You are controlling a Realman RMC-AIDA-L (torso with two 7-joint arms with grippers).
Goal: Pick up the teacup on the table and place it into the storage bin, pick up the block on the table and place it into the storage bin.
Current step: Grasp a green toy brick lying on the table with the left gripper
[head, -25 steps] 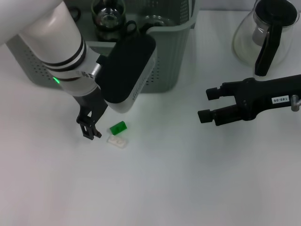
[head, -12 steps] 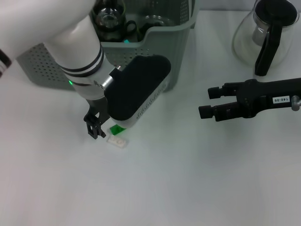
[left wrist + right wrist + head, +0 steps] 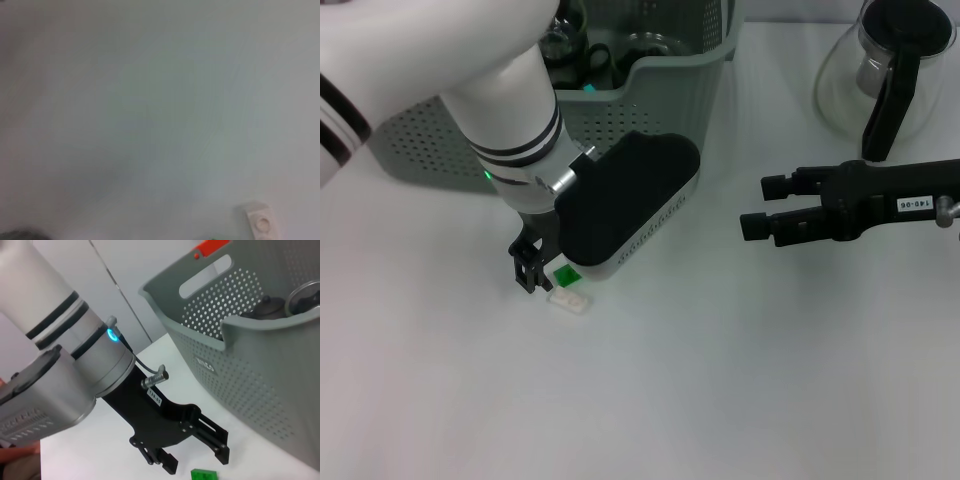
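**Left claw low over the small blocks**

The left gripper [image 3: 529, 277] hangs just above the table [image 3: 720, 400] with its fingers apart and nothing between them, as the right wrist view shows. Just beside its tips lies the green block [image 3: 565, 275], partly under the wrist housing, and touching or almost touching it a white block [image 3: 570, 298]. Both look small, light, stiff and smooth, so I judge they can slip or be pushed away; a hold across the short flat sides seems best. Behind the claw stands the storage bin [image 3: 705, 90], dark teaware already inside. The right gripper [image 3: 752, 207] waits well apart, fingers spread and empty.
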